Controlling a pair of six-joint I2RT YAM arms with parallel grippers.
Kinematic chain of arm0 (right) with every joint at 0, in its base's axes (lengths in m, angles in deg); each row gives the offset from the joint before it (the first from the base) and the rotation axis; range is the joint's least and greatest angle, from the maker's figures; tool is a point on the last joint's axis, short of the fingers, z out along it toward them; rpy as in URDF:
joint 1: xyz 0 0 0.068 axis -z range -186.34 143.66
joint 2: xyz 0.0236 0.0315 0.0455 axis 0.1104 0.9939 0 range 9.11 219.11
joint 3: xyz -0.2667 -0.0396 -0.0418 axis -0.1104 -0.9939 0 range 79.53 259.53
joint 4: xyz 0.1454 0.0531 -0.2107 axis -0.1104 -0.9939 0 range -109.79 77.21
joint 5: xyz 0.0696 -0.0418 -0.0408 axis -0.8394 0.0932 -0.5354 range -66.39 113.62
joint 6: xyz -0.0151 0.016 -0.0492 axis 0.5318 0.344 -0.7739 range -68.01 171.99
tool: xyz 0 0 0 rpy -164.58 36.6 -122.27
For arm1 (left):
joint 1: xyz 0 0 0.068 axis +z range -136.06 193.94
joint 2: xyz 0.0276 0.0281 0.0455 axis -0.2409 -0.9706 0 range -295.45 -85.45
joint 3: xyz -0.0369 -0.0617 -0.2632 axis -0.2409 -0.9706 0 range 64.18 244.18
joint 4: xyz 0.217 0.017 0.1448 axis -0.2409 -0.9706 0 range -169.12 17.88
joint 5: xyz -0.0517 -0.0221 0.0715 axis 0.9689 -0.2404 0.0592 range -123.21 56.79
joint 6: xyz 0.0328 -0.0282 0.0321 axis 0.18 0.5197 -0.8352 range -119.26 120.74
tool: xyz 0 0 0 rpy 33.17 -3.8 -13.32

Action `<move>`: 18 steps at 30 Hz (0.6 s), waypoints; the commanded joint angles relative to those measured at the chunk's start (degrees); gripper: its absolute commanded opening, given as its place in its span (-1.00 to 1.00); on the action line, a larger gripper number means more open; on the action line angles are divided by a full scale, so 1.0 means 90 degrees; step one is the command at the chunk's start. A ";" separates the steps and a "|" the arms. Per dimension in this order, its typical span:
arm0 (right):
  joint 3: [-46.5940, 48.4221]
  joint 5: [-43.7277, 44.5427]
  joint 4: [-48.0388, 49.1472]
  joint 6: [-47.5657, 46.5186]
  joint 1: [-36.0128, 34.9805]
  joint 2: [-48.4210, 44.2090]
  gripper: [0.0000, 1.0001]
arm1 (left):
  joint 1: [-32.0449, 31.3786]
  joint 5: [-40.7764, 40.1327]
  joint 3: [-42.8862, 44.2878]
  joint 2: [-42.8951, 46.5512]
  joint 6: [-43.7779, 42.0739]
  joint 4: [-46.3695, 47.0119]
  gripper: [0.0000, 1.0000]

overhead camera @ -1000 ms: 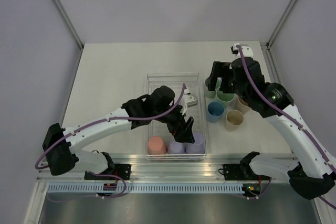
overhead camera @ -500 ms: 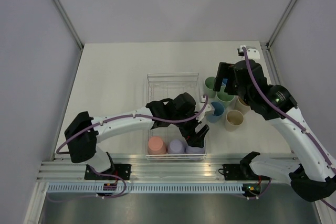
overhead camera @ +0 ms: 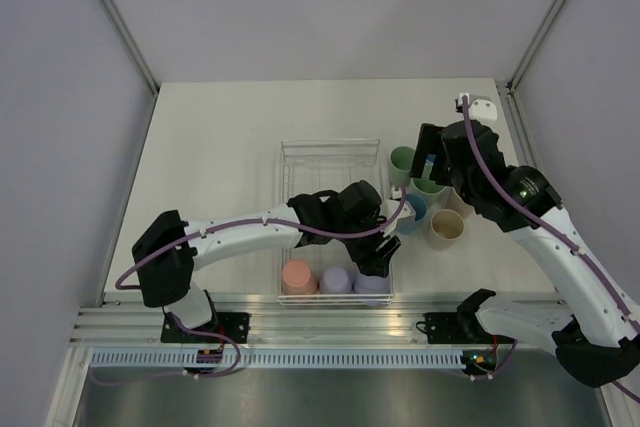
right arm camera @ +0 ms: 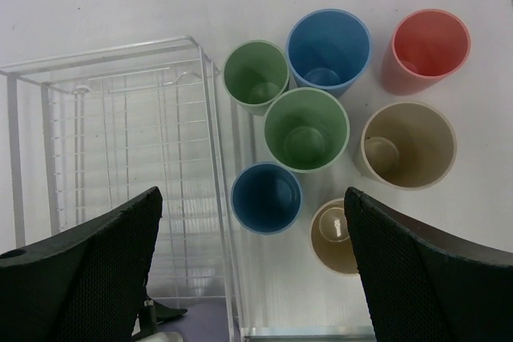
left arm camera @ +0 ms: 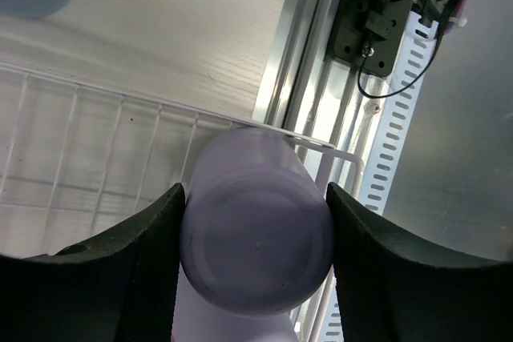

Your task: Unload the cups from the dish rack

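Note:
The white wire dish rack (overhead camera: 330,144) holds a pink cup (overhead camera: 298,275) and two lavender cups upside down along its near edge. My left gripper (overhead camera: 376,259) is low in the rack's near right corner, shut on the right lavender cup (left arm camera: 256,234), with a pad against each side of it. Rack wires (left arm camera: 96,98) run just behind that cup. My right gripper (right arm camera: 252,222) hangs open and holds nothing, high above several upright cups on the table to the right of the rack, among them a dark blue one (right arm camera: 266,198) and a green one (right arm camera: 306,130).
The upright cups, among them a blue one (overhead camera: 411,209) and a beige one (overhead camera: 446,228), stand close to the rack's right wall (right arm camera: 210,118). An aluminium rail (overhead camera: 340,319) runs along the table's near edge just past the rack's corner. The rack's far half has bare wire floor.
My left gripper swung to the rack's near right corner, dropped over the right lavender cup and shut on it. The right arm drifted a little to the right and lower, over the cups.

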 commanded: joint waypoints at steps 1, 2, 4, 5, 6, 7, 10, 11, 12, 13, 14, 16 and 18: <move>-0.0069 0.0500 0.0003 0.0202 0.0008 -0.0340 0.96 | -0.0096 -0.0497 0.0099 0.0121 0.0017 -0.0218 -0.95; -0.0137 0.0607 0.0022 0.0222 0.0008 -0.0389 0.96 | -0.0096 -0.1156 0.0108 0.0190 0.0114 -0.0218 -0.95; -0.0293 0.0608 0.0188 0.0251 0.0008 -0.0594 0.96 | -0.0086 -0.1785 0.0108 0.0326 0.0231 -0.0151 -0.95; -0.0361 0.0511 0.0266 0.0251 0.0008 -0.0672 0.96 | -0.0076 -0.2320 0.0108 0.0492 0.0290 -0.0131 -0.95; -0.0439 0.0433 0.0460 0.0232 0.0008 -0.0837 0.96 | -0.0076 -0.2760 0.0099 0.0561 0.0349 -0.0101 -0.95; -0.0605 0.0335 0.0578 0.0222 0.0008 -0.0935 0.96 | -0.0057 -0.3035 0.0089 0.0668 0.0436 -0.0063 -0.95; -0.0927 -0.0094 0.0979 0.0212 -0.0002 -0.1238 0.96 | -0.0008 -0.4196 0.0030 0.1000 0.0670 0.0084 -0.96; -0.0987 -0.0221 0.1076 0.0241 0.0008 -0.1297 0.96 | 0.0012 -0.4394 0.0021 0.1156 0.0720 0.0113 -0.95; -0.1055 -0.0570 0.1261 0.0251 0.0008 -0.1414 0.96 | 0.0021 -0.4608 -0.0009 0.1244 0.0788 0.0133 -0.95; -0.1210 -0.0738 0.1350 0.0261 0.0008 -0.1463 0.96 | 0.0051 -0.4775 -0.0038 0.1323 0.0934 0.0162 -0.96; -0.1289 -0.0894 0.1428 0.0290 0.0008 -0.1512 0.96 | 0.0080 -0.5134 -0.0077 0.1430 0.1022 0.0201 -0.95; -0.1532 -0.1236 0.1662 0.0397 0.0008 -0.1659 0.96 | 0.0177 -0.5584 -0.0252 0.1752 0.1324 0.0367 -0.95; -0.1709 -0.1490 0.1935 0.0465 0.0008 -0.1795 0.96 | 0.0343 -0.5645 -0.0525 0.2180 0.1646 0.0591 -0.95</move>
